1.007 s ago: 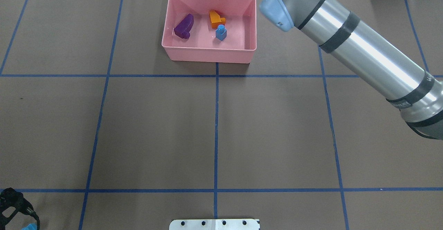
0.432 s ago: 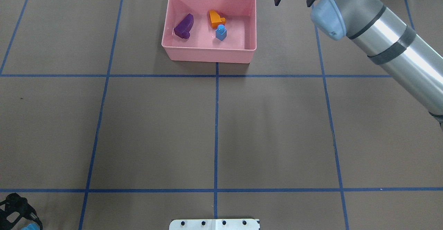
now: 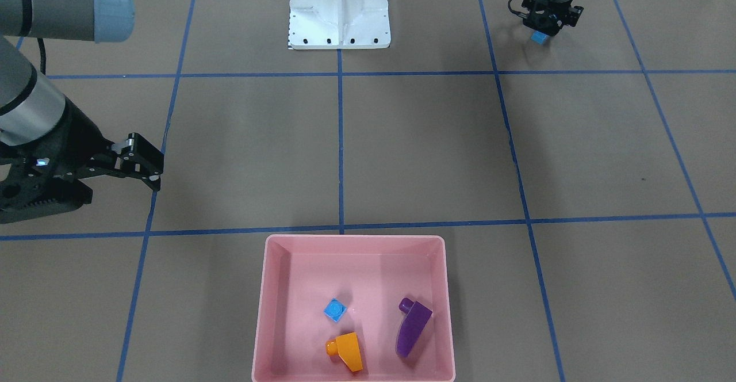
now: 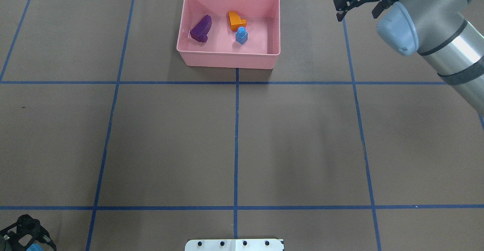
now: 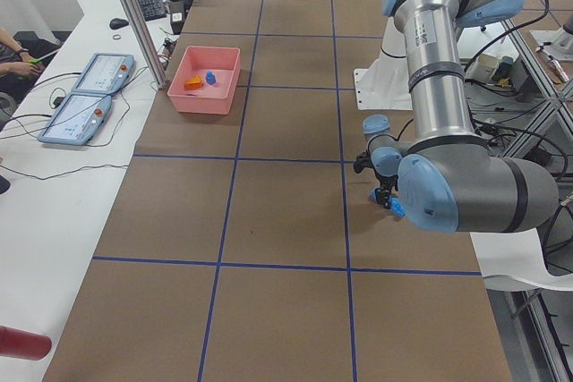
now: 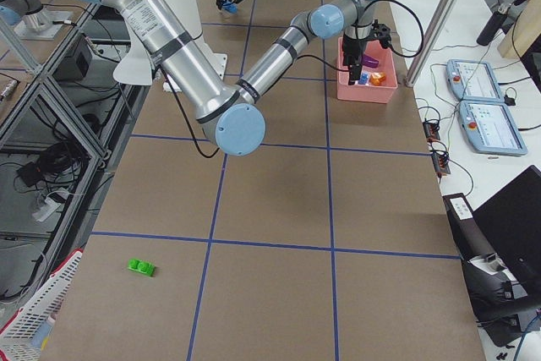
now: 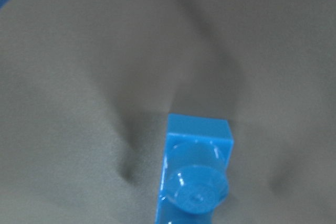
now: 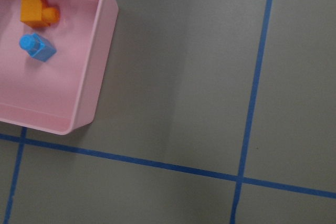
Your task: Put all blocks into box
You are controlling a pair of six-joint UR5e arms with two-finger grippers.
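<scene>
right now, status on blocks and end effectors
Right end effector open, clear of box. Left end effector over blue block, grip unclear. Orange block, purple block, small blue block in box; green block outside.

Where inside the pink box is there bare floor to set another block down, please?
Bare: the strip of floor in the box along its robot-side wall, and the end by its right wall. Crowded: the far half, where the orange block and small blue block sit close together, the purple block to their left.
</scene>
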